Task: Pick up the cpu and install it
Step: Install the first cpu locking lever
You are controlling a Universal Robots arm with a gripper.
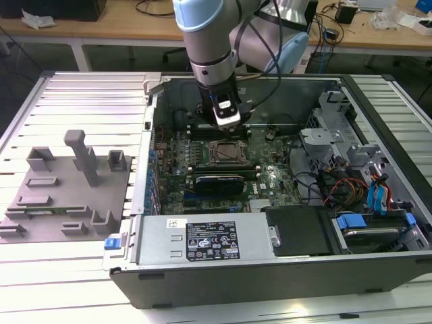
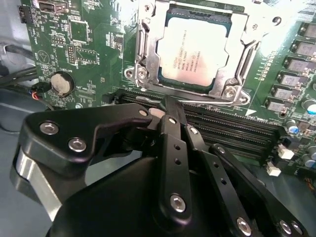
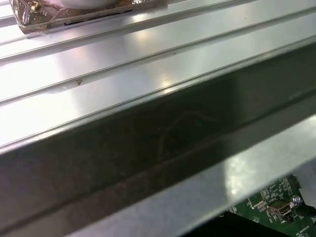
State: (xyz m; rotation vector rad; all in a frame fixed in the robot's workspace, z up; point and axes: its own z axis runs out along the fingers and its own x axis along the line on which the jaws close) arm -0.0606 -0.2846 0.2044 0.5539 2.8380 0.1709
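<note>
The cpu (image 2: 195, 52), a pale silver square chip, lies flat inside the metal-framed socket (image 2: 148, 54) on the green motherboard (image 2: 89, 39); the socket frame is open around it. In the second wrist view my gripper (image 2: 170, 104) hangs just short of the socket's near edge. Its black fingers are drawn together with nothing between them. In the exterior view the gripper (image 1: 227, 125) hovers inside the open computer case (image 1: 270, 283), just behind the socket (image 1: 227, 152).
Black memory slots (image 2: 232, 131) run beside the socket, and a coin battery (image 2: 62, 83) sits on the board. On the exterior view's left lies a grey fixture plate (image 1: 67, 189). A power supply (image 1: 202, 239) and a drive bay with blue cables (image 1: 368, 196) fill the case's front and right.
</note>
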